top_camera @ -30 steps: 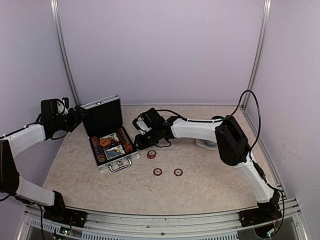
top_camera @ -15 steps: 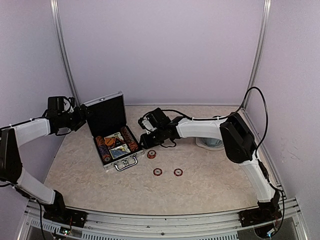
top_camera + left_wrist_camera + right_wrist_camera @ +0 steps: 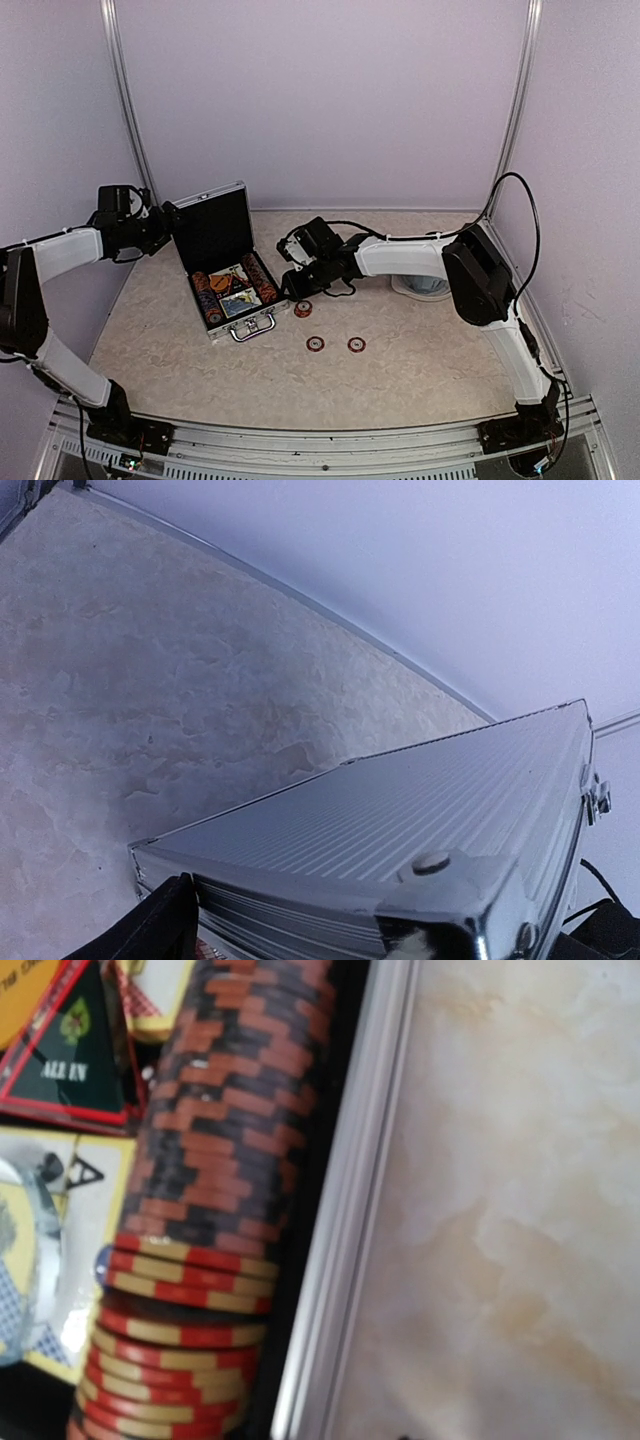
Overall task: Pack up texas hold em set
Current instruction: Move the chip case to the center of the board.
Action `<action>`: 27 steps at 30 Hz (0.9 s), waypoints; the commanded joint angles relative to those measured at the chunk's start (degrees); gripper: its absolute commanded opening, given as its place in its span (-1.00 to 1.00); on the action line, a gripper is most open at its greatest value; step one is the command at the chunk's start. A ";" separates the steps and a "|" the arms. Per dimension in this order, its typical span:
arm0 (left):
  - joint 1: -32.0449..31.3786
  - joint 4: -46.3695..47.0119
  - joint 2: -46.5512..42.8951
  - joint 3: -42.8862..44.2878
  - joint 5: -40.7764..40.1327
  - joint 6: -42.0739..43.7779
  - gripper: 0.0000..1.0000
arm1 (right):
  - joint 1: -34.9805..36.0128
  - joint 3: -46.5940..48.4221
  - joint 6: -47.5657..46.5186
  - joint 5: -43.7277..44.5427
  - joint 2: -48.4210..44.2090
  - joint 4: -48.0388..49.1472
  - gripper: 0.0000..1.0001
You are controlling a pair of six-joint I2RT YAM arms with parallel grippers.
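The silver ribbed briefcase [image 3: 232, 300] lies open with its lid [image 3: 210, 228] upright, and its tray holds chip rows, card boxes and a marker. My left gripper [image 3: 166, 226] is open at the lid's left edge. The left wrist view shows the ribbed lid back [image 3: 400, 810] spanning the gap between my black fingers [image 3: 155, 930]. My right gripper [image 3: 291, 284] hovers at the case's right rim; its fingers are out of the wrist frame. That view shows a chip row [image 3: 215, 1140], the black triangular marker [image 3: 70, 1055] and the rim [image 3: 350, 1220]. Three loose chips [image 3: 303, 309] [image 3: 315, 343] [image 3: 356, 344] lie on the table.
A grey-blue cup on a saucer [image 3: 424, 288] stands behind my right forearm. Metal frame posts [image 3: 125, 110] rise at the back corners, and the left one is close behind my left gripper. Enclosure walls stand on three sides.
My left gripper has moved right, up to the lid, and the case has slid slightly rightward. My right gripper has shifted right beside it. The loose chips have stayed put.
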 commanded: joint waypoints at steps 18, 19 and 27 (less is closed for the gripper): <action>1.16 -6.29 -12.49 -1.14 -10.30 6.76 0.98 | -3.00 -4.62 -9.57 1.76 -11.97 -5.82 0.65; 1.14 -6.98 -13.13 -1.19 -10.42 7.27 0.98 | -3.02 -5.25 -10.84 2.01 -12.24 -6.69 0.66; 1.08 -8.99 -19.39 -3.20 -9.43 9.16 0.98 | -2.94 -10.47 -17.99 0.90 -13.96 -10.09 0.72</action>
